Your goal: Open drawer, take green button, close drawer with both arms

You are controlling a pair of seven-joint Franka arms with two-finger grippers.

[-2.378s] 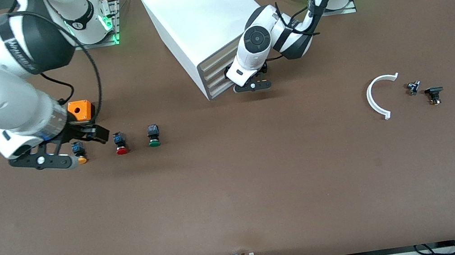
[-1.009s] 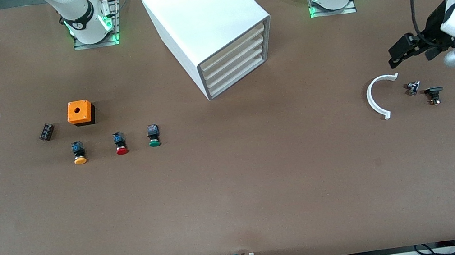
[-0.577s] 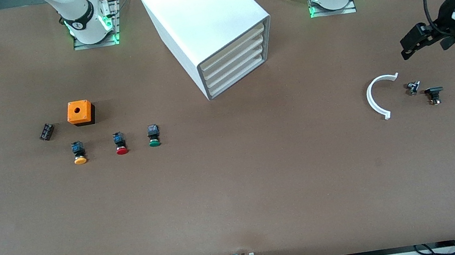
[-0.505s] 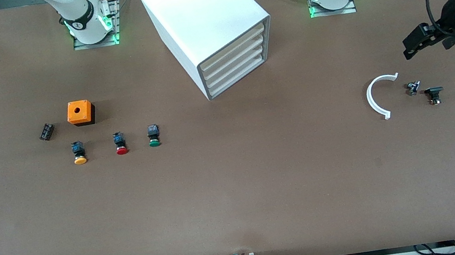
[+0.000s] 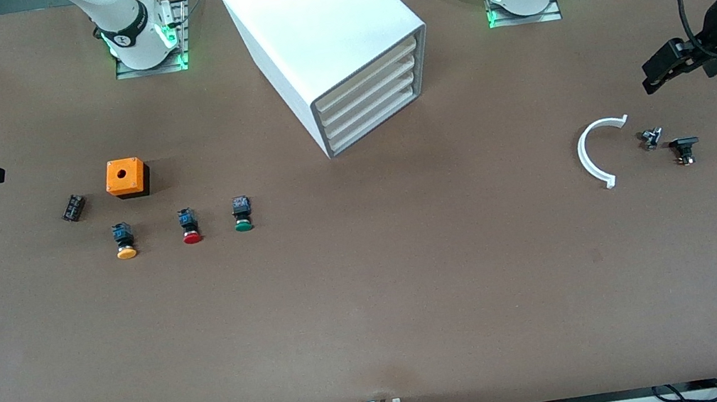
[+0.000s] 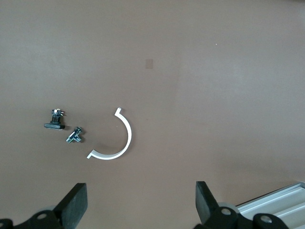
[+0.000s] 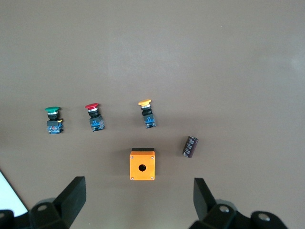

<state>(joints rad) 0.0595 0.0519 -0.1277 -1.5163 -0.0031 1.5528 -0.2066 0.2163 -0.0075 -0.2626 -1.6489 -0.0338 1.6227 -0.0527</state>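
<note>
The front view looks down from high above the table (image 5: 374, 299), facing the two arm bases, and takes in the whole top around the cabinet (image 5: 326, 41). The left wrist view looks straight down from well up, toward the left arm's end from the cabinet (image 6: 281, 202), sharing the white arc (image 6: 116, 143) (image 5: 592, 153) with the front view. The right wrist view looks down likewise toward the right arm's end, sharing the orange box (image 7: 142, 164) (image 5: 126, 177) and the three buttons.

Bright, even overhead light — soft short shadows, sharp focus.
</note>
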